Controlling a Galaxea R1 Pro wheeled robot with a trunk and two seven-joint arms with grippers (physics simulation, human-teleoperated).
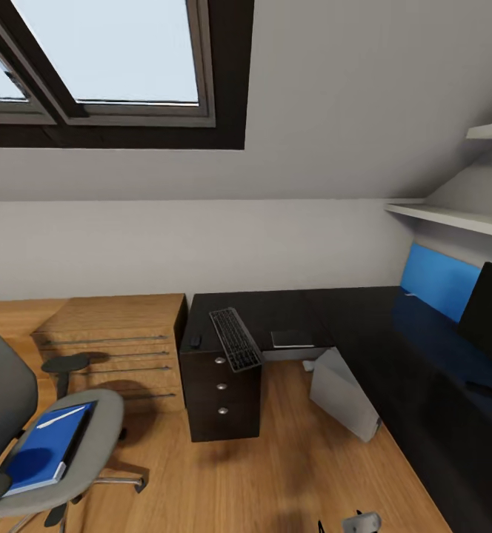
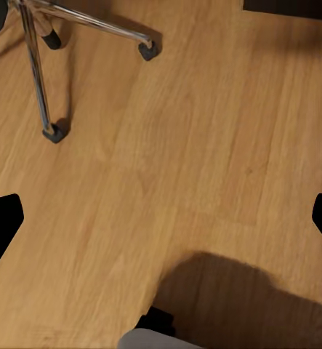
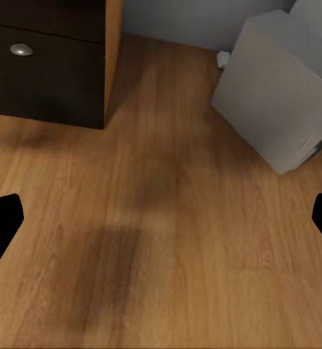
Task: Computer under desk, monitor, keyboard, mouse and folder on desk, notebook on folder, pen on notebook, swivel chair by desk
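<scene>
Both grippers wide open over bare wooden floor [image 3: 168,240], holding nothing.

Right gripper [image 3: 161,218]: grey computer [image 3: 277,94] lies ahead on the floor, well apart. Left gripper [image 2: 161,218]: swivel chair [image 1: 61,437] legs ahead; blue folder [image 1: 50,444] rests on its seat. Keyboard [image 1: 235,339] overhangs the bench [image 1: 335,311] edge.

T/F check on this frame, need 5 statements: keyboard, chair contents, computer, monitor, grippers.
1. The keyboard lies on the desk, partly overhanging the drawer unit's edge. True.
2. The swivel chair seat is bare. False: a blue folder lies on it with a pen on top.
3. The computer stands on the floor by the desk. True.
4. The monitor sits on the floor. False: it stands on the desk at the right.
5. The right gripper holds the mouse. False: it is open above bare floor.
</scene>
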